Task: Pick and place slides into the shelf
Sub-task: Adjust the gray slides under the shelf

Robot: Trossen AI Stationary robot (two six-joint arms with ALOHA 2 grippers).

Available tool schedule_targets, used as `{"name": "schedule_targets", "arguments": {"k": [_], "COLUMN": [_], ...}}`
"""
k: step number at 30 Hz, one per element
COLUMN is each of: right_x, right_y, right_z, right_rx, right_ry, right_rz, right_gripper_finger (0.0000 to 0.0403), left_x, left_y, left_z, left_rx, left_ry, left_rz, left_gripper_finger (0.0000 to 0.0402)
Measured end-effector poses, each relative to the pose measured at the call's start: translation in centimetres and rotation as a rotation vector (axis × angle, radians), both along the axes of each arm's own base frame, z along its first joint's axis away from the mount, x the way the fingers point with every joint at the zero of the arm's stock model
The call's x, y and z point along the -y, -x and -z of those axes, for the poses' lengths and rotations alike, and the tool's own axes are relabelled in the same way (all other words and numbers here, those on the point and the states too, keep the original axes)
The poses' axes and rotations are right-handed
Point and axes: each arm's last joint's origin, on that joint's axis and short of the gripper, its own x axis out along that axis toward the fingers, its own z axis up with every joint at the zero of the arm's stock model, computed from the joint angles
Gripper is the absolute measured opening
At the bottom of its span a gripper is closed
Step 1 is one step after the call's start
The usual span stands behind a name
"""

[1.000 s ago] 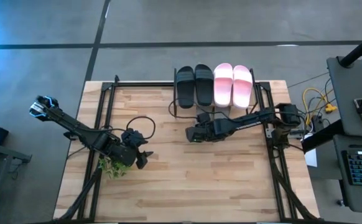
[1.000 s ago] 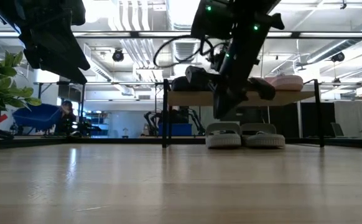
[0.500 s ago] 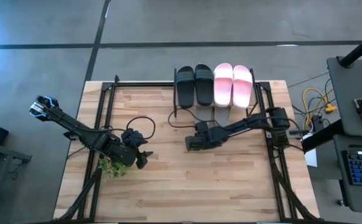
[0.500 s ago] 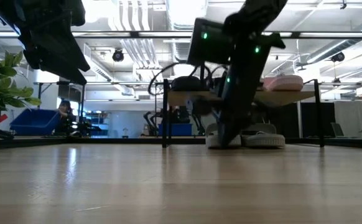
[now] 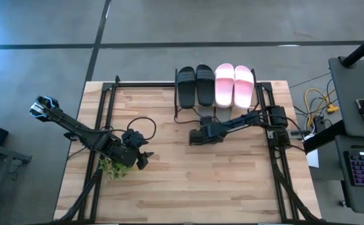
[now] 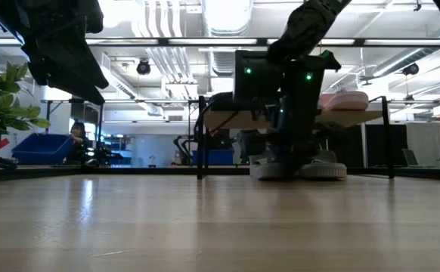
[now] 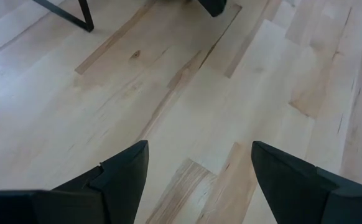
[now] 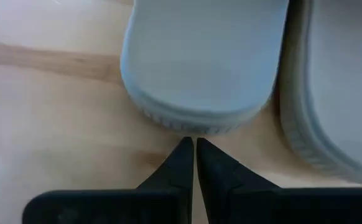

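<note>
The shelf (image 5: 257,94) stands at the table's far edge. A black pair (image 5: 194,85) and a pale pink pair (image 5: 234,84) of slides lie side by side on its top board (image 6: 356,118). Under that board two grey slides (image 6: 322,168) rest on their soles, near ends toward me. My right gripper (image 5: 214,127) is shut and slants down, low over the table, at the rounded near end of the left grey slide (image 8: 199,62); the other grey slide (image 8: 343,81) lies beside it. My left gripper (image 7: 199,168) hangs open over bare wood at the table's left. My right gripper has its shut fingertips (image 8: 182,155) right at the sole edge (image 8: 190,129) of the left grey slide's near end, coming from the near side and slanting down. I cannot tell whether they touch it. The slide lies flat.
A potted plant (image 5: 111,167) stands just beside my left arm (image 5: 101,144) at the table's left. The shelf's thin black legs (image 6: 201,136) flank the grey slides. Bare wooden tabletop (image 5: 188,187) stretches across the near half.
My right gripper has come down toward the table and tipped more steeply, ending at the near end of the left grey slide; it stays shut. The slides have not moved.
</note>
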Motion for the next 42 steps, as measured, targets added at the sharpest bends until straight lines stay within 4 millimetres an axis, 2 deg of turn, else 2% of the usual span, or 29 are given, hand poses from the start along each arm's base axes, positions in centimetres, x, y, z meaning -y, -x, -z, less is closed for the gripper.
{"name": "schedule_targets", "arguments": {"k": [5,11,14,17,20,24,32,38,42], "right_x": [-0.2,-2.7,-4.2,-5.2,-5.6,-5.3,-2.6,-1.0,-0.8], "right_y": [0.0,0.0,1.3,3.4,4.4,5.0,6.8,6.8,6.3], "right_z": [-0.3,-3.2,-4.5,-4.3,-3.7,-2.6,-0.8,-0.8,-1.2], "right_rx": [0.0,0.072,0.06,-0.033,-0.067,-0.084,-0.169,-0.179,-0.181], "right_ry": [-0.015,-0.038,-0.043,-0.039,-0.067,-0.081,-0.054,-0.024,-0.027], "right_rz": [-0.012,-0.077,-0.044,0.046,0.102,0.119,0.219,0.239,0.198], "right_gripper_finger": [0.0013,0.0013,0.0013,0.0013,0.0013,0.0013,0.0013,0.0013,0.0013], "left_x": [0.0,-0.1,-0.1,-0.1,-0.1,0.0,-0.1,0.0,0.0], "left_y": [0.0,0.2,0.3,0.3,0.3,0.2,0.2,0.2,0.2], "left_z": [0.1,0.7,1.0,1.0,1.1,1.0,1.1,1.1,1.1], "left_rx": [-0.003,-0.02,-0.027,-0.029,-0.031,-0.022,-0.023,-0.024,-0.025], "left_ry": [-0.002,-0.003,0.007,0.007,-0.002,-0.016,-0.017,-0.015,-0.014], "left_rz": [0.002,0.002,0.01,0.01,0.019,0.039,0.04,0.04,0.042], "left_gripper_finger": [0.027,0.027,0.027,0.027,0.027,0.027,0.027,0.027,0.027]}}
